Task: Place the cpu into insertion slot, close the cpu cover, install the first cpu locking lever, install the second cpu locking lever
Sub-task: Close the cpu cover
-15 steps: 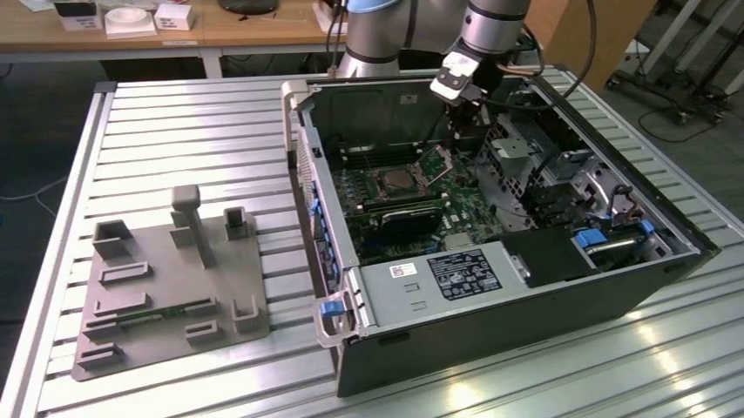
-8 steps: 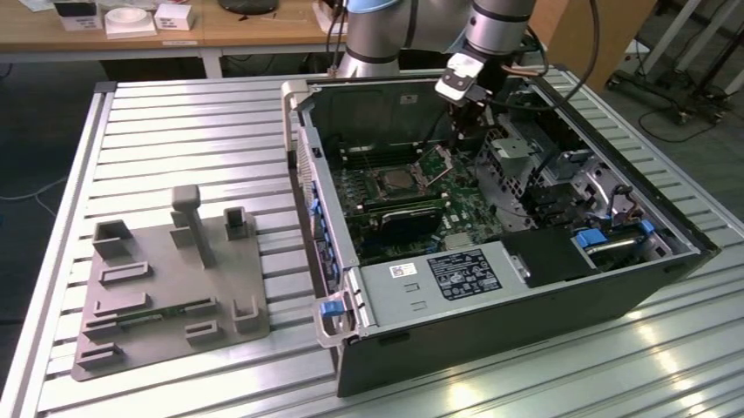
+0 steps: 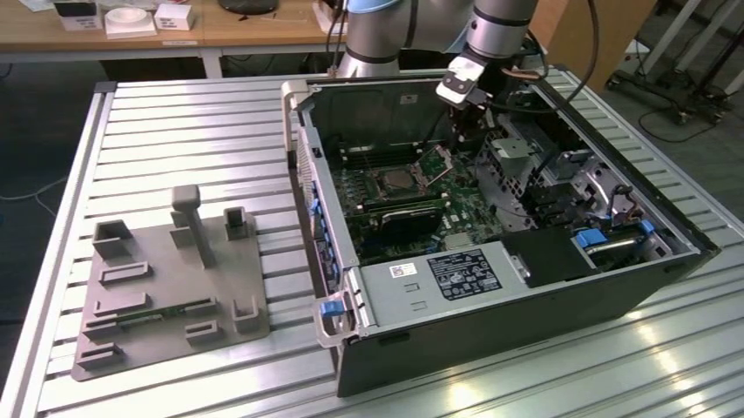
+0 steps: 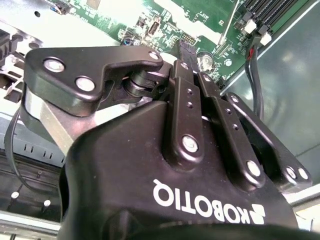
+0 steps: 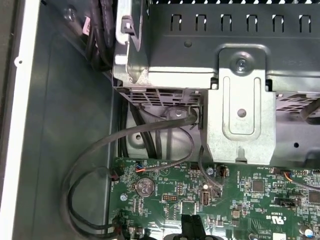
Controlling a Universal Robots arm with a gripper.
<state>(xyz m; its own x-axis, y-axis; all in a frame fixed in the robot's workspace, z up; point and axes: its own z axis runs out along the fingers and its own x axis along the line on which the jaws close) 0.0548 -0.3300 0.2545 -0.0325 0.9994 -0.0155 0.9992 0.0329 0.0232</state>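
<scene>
If you start at the insertion slot, you've got one square socket on the green motherboard. Its middle is dark grey, and I can't tell whether the cpu is seated in it. The one cpu cover stands tilted up right beside the slot. Your gripper hangs near the cover, fingers pinched together with nothing visible between them. One coin cell shows in both wrist views. The first wrist view adds one steel bracket, and the exterior view adds one power-supply box and one grey fixture.
</scene>
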